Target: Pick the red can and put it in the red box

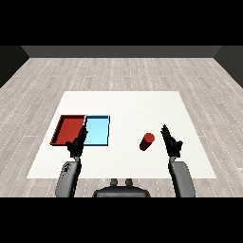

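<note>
A red can (147, 141) stands upright on the white table (123, 109), right of centre. My right hand (171, 141) hovers just to the right of the can, apart from it, with its fingers straight and open. The red tray (69, 129) lies at the left with nothing in it. My left hand (77, 144) is open, its fingers pointing up over the near edge between the red tray and the light blue tray (97, 131).
The light blue tray sits directly against the red tray's right side. Between the trays and the can stretches bare white tabletop. Grey wood flooring surrounds the table.
</note>
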`<state>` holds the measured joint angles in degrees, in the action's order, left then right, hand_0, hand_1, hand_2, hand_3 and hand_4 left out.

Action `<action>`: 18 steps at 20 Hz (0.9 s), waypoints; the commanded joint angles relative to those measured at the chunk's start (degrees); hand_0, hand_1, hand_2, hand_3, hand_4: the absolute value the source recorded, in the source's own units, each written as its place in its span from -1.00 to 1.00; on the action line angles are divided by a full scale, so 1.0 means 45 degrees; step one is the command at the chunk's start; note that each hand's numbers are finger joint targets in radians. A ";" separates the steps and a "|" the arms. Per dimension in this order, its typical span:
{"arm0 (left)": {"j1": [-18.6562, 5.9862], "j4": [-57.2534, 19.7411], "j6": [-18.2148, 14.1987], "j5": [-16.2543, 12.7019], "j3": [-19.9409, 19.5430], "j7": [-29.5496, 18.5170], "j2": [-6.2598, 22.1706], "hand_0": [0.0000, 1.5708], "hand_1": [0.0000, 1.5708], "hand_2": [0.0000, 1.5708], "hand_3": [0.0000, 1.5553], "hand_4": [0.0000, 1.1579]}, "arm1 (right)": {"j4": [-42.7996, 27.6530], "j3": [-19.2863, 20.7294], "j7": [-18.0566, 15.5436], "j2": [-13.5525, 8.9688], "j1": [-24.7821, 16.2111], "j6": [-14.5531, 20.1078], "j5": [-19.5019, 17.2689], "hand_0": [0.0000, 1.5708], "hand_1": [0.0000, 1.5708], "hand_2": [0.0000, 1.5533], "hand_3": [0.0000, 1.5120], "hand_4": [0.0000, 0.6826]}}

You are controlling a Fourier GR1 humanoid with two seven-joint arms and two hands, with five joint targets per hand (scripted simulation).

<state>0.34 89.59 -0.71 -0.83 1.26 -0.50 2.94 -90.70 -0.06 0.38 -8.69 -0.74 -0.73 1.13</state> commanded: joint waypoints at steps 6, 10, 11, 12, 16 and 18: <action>-0.0664 0.1017 -0.0510 0.0477 -0.0326 0.1726 0.0403 -1.00 -1.00 -1.00 -1.00 -1.00 | -0.2050 0.0709 -0.0178 -0.0355 -0.2491 -0.1170 0.0785 -1.00 -1.00 -1.00 -1.00 -1.00; -0.0144 0.0743 0.0222 -0.0382 -0.0939 -0.4004 -0.0042 -1.00 -1.00 -1.00 -1.00 -1.00 | -0.1472 0.1624 -0.2860 -0.0289 -0.1242 -0.2555 0.2752 -1.00 -1.00 -1.00 -1.00 -1.00; 0.0196 0.1518 0.0535 -0.0584 -0.1188 -0.3494 0.0493 -1.00 -1.00 -1.00 -1.00 -1.00 | -0.0580 0.1691 -0.3609 -0.0532 -0.1353 -0.3189 0.2726 -1.00 -1.00 -1.00 -1.00 -1.00; -0.0363 0.0421 0.0419 -0.0553 -0.1290 -0.4116 0.0229 -1.00 -1.00 -1.00 -1.00 -1.00 | -0.0821 0.1987 -0.3570 -0.0624 -0.1584 -0.3347 0.3044 -1.00 -1.00 -1.00 -1.00 -1.00; 0.0363 0.0799 -0.0128 0.0185 -0.0312 -0.4584 -0.0614 -1.00 -1.00 -1.00 -1.00 -1.00 | -0.0726 0.1780 -0.4224 -0.0323 -0.1949 -0.3544 0.2366 -1.00 -1.00 -1.00 -1.00 -1.00; -0.0873 -0.0553 0.0286 -0.0269 -0.1268 -0.4752 0.0087 -1.00 -1.00 -1.00 -1.00 -1.00 | -0.0720 0.1796 -0.4138 -0.0083 -0.1873 -0.3400 0.2230 -1.00 -1.00 -1.00 -1.00 -1.00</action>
<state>-0.12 90.79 0.66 -1.98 -2.99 -20.08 2.79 -93.98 7.80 -16.11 -10.18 -7.75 -14.97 11.97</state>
